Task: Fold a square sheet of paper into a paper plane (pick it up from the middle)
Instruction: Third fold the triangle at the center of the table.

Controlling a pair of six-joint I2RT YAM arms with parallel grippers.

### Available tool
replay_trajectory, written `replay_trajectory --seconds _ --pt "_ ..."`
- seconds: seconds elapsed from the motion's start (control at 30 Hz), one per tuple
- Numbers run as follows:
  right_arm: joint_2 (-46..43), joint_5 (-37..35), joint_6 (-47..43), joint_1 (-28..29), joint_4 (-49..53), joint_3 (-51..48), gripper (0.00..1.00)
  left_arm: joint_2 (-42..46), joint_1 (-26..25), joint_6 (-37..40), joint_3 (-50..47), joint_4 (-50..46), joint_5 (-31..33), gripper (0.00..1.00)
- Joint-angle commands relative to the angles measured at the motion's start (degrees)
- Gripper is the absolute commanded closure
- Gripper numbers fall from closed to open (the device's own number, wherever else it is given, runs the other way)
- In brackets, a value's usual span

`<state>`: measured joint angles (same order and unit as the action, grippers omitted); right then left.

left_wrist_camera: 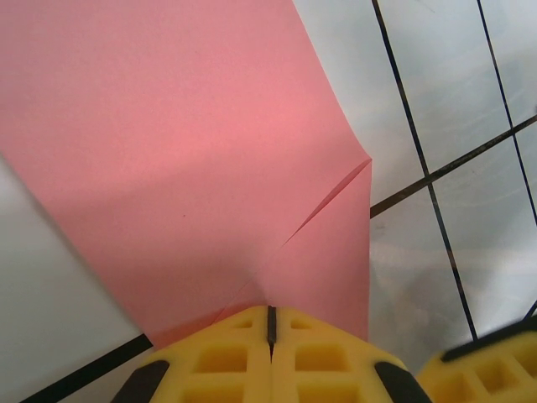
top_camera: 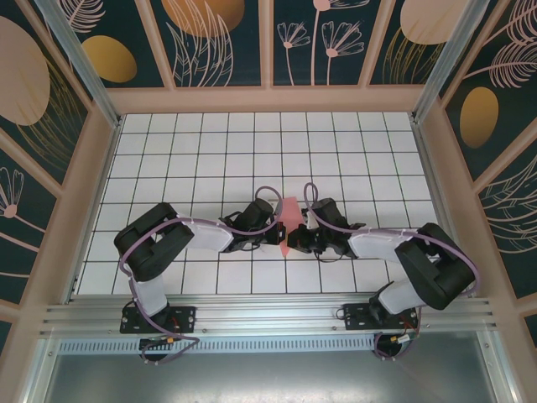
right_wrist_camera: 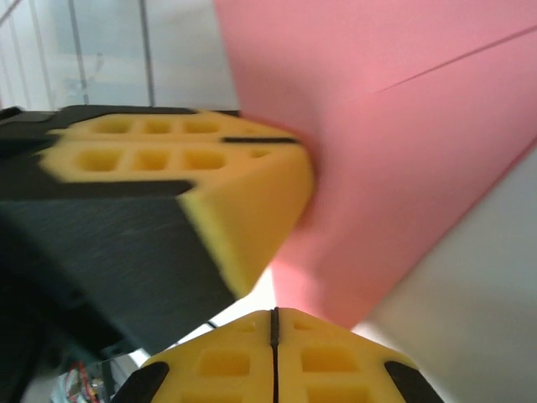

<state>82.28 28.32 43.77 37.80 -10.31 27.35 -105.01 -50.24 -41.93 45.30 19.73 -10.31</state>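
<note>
**Left hand** (left_wrist_camera: 270,317), at 9 o'clock of the paper (left_wrist_camera: 193,143): closed together, clamped on a folded corner, with a crease running off toward 1 o'clock

**Paper**, centre: salmon-pink and partly folded, seemingly raised off the counter (top_camera: 210,151) between the two hands, toward 6 o'clock of the counter's middle

**Right hand** (right_wrist_camera: 273,319), at 4 o'clock of the paper: closed together, apparently not holding the lower tip

**Handling**, as judged: very light, thin and limp. It sags where unsupported, creases readily and may tear if the hands pull apart. It is best held at doubled edges beside a crease
</note>
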Motion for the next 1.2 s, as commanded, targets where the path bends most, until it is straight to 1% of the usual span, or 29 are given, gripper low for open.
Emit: replay_trajectory --seconds 0.0,0.2,0.27,0.33,0.47,0.6,0.7,0.87,0.93,1.03,1.07,1.17 --pt "-0.8 -0.5 2.5 1.4 -1.2 -1.4 0.93 -1.1 0.1 -0.8 -1.9 -5.2 -0.8 1.0" --pt "4.0 -1.0 5.0 3.0 -5.8 -3.1 0.93 -1.2 0.2 -0.7 -1.7 -5.4 -0.9 1.0" --pt "5.5 -1.9 4.4 3.2 -4.3 -2.8 0.93 -1.0 0.1 -0.7 -1.7 -5.5 -0.8 1.0" --pt "5.4 -2.5 4.2 3.3 -3.1 -2.7 0.93 -1.0 0.1 -0.6 -1.7 -5.8 -0.6 1.0" --pt "1.0 -3.4 4.3 3.8 -0.6 -1.8 0.93 -1.0 0.2 -0.5 -1.8 -6.0 -0.5 1.0" --pt "-1.2 -2.8 4.4 4.6 0.3 -0.8 0.93 -0.9 0.2 -0.6 -1.7 -5.9 -0.5 1.0" --pt "-0.2 -3.4 4.7 5.3 -0.2 -0.9 0.93 -0.9 0.1 -0.4 -1.5 -6.0 -0.5 1.0" --pt "4.5 -3.9 5.1 5.4 -2.5 -2.0 0.93 -0.7 0.2 -0.5 -1.2 -6.3 -0.4 1.0" --pt "4.9 -4.3 4.9 5.4 -1.8 -1.9 0.93 -0.3 0.2 -0.5 -1.2 -6.5 -0.3 1.0" --pt "2.0 -4.8 4.0 5.3 0.2 -0.9 0.92 0.4 0.1 0.0 -0.3 -7.9 0.3 1.0" --pt "-0.1 -5.7 3.2 5.0 2.1 -0.1 0.91 0.7 0.2 0.5 0.2 -8.8 0.6 1.0" --pt "-5.4 -8.1 0.7 1.7 7.0 1.6 0.87 2.3 0.2 1.9 2.7 -11.7 1.4 1.0"
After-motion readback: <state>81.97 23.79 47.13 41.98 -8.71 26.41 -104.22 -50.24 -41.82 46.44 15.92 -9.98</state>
